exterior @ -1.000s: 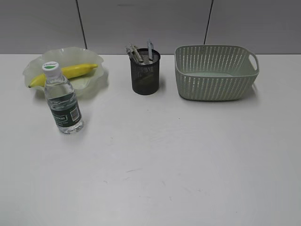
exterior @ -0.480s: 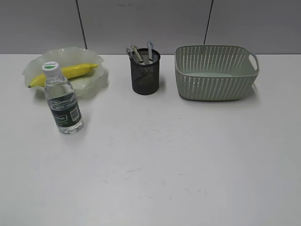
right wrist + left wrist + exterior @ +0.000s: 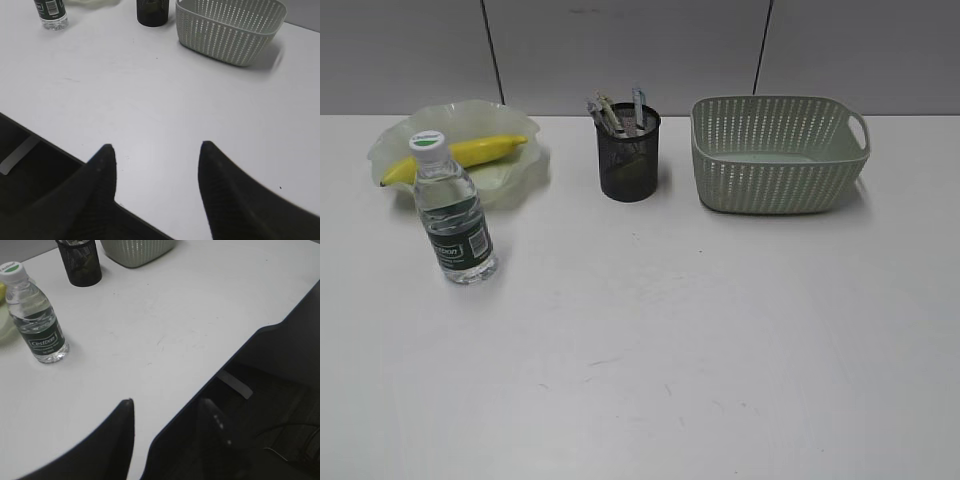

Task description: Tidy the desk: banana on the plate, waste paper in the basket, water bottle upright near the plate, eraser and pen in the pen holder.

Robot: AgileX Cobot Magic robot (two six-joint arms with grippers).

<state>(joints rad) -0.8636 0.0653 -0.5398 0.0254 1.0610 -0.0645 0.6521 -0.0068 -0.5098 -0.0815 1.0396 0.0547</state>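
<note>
The banana (image 3: 455, 154) lies on the pale green plate (image 3: 525, 160) at the back left. The water bottle (image 3: 453, 212) stands upright just in front of the plate; it also shows in the left wrist view (image 3: 35, 315). The black mesh pen holder (image 3: 629, 155) holds several pens. The green basket (image 3: 775, 155) stands at the back right; no paper shows inside it. My left gripper (image 3: 167, 412) is open and empty over the table's front edge. My right gripper (image 3: 156, 150) is open and empty near the front edge. Neither gripper shows in the exterior view.
The white table (image 3: 670, 320) runs to a grey wall behind. The left wrist view shows the table's front edge (image 3: 220, 365) and the dark floor below. The right wrist view shows the basket (image 3: 230, 27), the pen holder (image 3: 152, 12) and the bottle's base (image 3: 50, 12).
</note>
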